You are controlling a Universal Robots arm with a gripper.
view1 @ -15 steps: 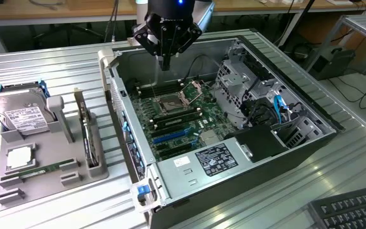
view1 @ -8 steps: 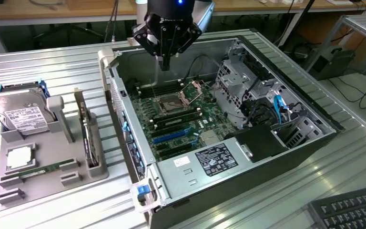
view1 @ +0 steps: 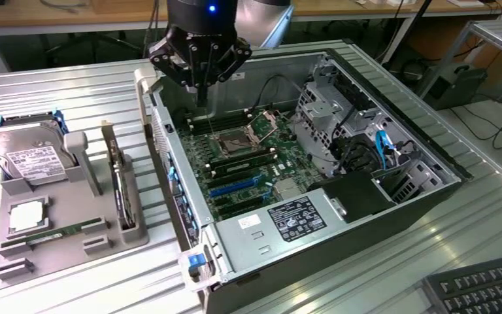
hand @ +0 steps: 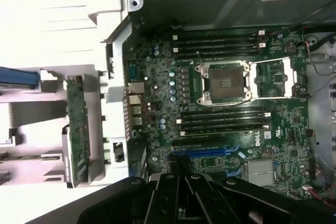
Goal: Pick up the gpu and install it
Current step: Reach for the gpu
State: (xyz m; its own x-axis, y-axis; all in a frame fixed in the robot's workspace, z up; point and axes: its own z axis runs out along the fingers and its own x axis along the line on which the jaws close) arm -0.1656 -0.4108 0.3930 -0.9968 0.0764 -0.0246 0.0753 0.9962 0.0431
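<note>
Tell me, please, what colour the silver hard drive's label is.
White label; best in exterior view.

The thin dark gpu card (view1: 125, 193) stands edge-on, bottom hidden in the grey plastic tray (view1: 68, 255). At five o'clock a black keyboard (view1: 486, 288) is cut off. The white label (view1: 33, 163) on the silver hard drive (view1: 16, 139) is unreadable.

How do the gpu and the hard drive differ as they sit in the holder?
The gpu is a thin dark card standing on edge in a slot; the hard drive is boxy, silver, with a white label facing up. The gpu sits nearer the case than the hard drive. Both rest in the grey holder.
</note>
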